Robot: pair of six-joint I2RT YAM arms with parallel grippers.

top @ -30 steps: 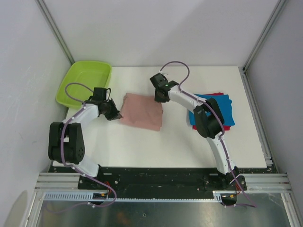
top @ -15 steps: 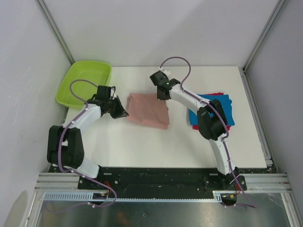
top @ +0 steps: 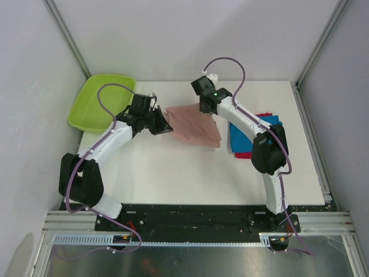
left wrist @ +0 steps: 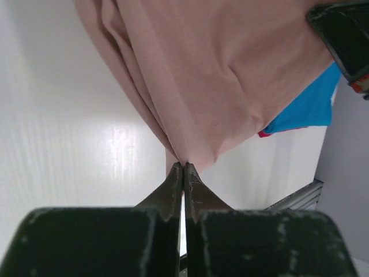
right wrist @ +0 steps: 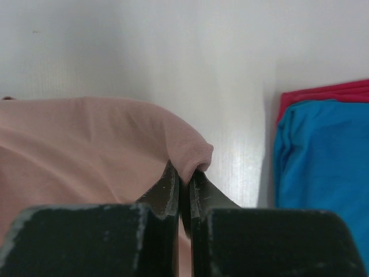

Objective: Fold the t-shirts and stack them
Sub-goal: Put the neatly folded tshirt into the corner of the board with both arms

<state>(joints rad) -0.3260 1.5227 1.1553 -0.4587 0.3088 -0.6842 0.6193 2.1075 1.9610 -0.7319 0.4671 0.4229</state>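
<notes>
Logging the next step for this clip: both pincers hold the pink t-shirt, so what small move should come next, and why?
Probably carry the pink t-shirt right, over the blue t-shirt, before lowering. The left pincer and right pincer are each shut on an edge of it, the folded cloth spans between them, and its right edge only reaches the blue one's left edge.

The pink t-shirt is soft, folded and a bit wrinkly. It stretches between the two sets of jaws. The left jaws pinch one corner and the right jaws pinch the other, so it hangs down from them like a little sheet. The blue t-shirt lies folded flat on the table, to the right of the right jaws. It sits on top of the red t-shirt, which peeks out at the edges.
</notes>
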